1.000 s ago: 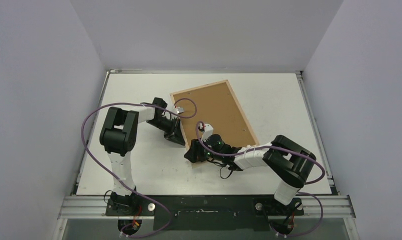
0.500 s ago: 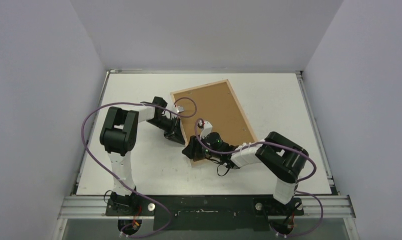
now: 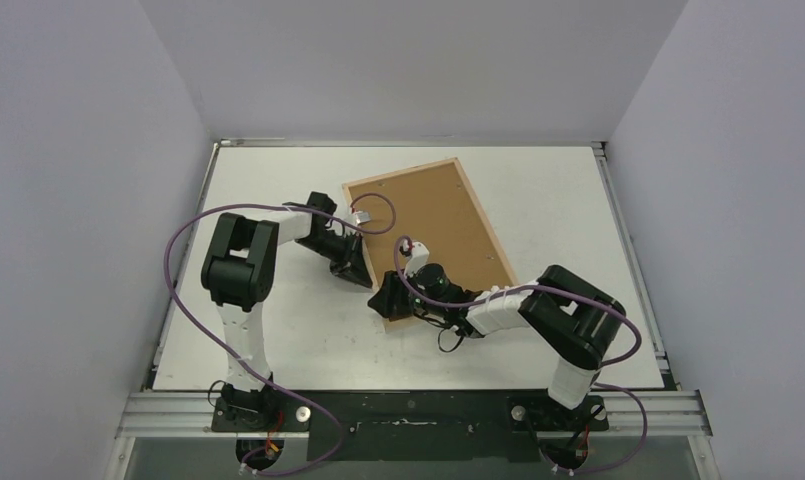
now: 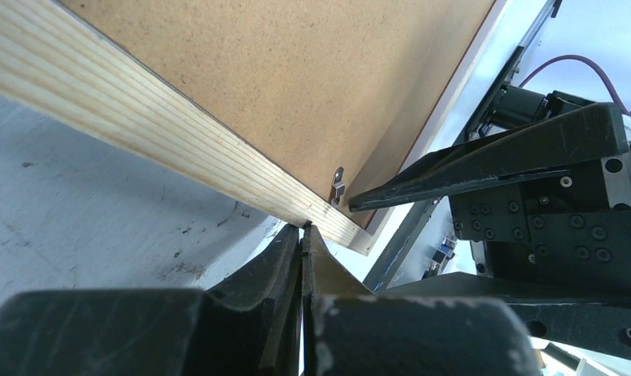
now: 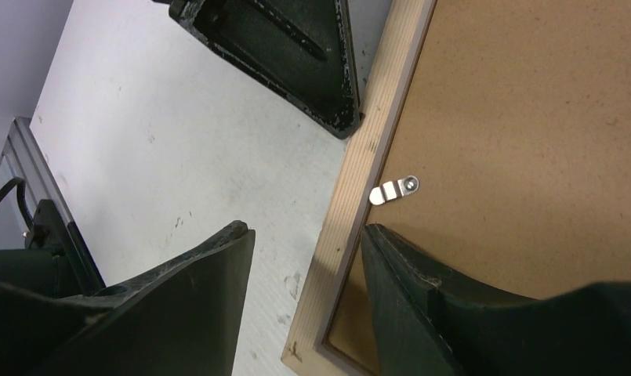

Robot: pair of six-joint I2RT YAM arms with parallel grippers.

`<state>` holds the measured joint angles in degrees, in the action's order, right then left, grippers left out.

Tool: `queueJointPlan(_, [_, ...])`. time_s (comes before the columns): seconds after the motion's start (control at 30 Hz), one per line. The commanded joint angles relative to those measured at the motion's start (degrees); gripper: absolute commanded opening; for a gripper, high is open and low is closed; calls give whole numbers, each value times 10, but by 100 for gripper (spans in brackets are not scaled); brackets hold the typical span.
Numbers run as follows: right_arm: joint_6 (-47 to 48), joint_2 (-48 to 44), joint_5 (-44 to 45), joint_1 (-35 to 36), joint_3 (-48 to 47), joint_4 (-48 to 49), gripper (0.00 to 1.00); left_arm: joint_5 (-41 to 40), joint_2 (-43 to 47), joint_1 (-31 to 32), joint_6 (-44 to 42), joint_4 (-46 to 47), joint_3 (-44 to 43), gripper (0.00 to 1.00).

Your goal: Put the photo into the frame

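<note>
The light-wood frame point(image 3: 489, 229) lies face down on the table, with a brown fibreboard backing panel point(image 3: 428, 222) filling it. The photo is hidden. My left gripper point(image 3: 364, 279) is shut with nothing in it, and its tips point(image 4: 302, 229) press against the outer side of the frame's left slat point(image 4: 139, 133) near the near corner. My right gripper point(image 5: 306, 229) is open and straddles that same slat point(image 5: 375, 133). One of its fingers point(image 5: 210, 274) is over the table, and the other point(image 5: 406, 266) rests on the backing panel point(image 5: 531, 117). A small metal tab point(image 5: 394, 189) sits just beyond it.
The white table point(image 3: 278, 330) is walled on the left, right and back. The two grippers are close together at the frame's near-left corner, and the left gripper's tip point(image 5: 339, 125) shows in the right wrist view. Purple cables loop over both arms.
The right gripper has barely moved at the frame's near corner. The left gripper has stayed in place at the slat. The frame has barely moved.
</note>
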<state>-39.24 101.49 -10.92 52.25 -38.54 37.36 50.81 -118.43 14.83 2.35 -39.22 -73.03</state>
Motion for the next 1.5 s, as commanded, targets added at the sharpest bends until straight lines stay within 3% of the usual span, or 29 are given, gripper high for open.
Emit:
queueJointPlan(0.0, [17,-52,4,1,11,-18,54,-11,-18,9,-17,21,-16,0])
queueJointPlan(0.47, [20,-13,3,-11,7,-25,53,-13,-20,10,-12,18,-25,0])
queueJointPlan(0.9, [9,49,3,-11,-54,7,53,-15,-30,20,-12,24,-25,0])
queueJointPlan(1.47, [22,-42,11,-13,6,-42,53,-18,-32,16,-18,15,-29,0])
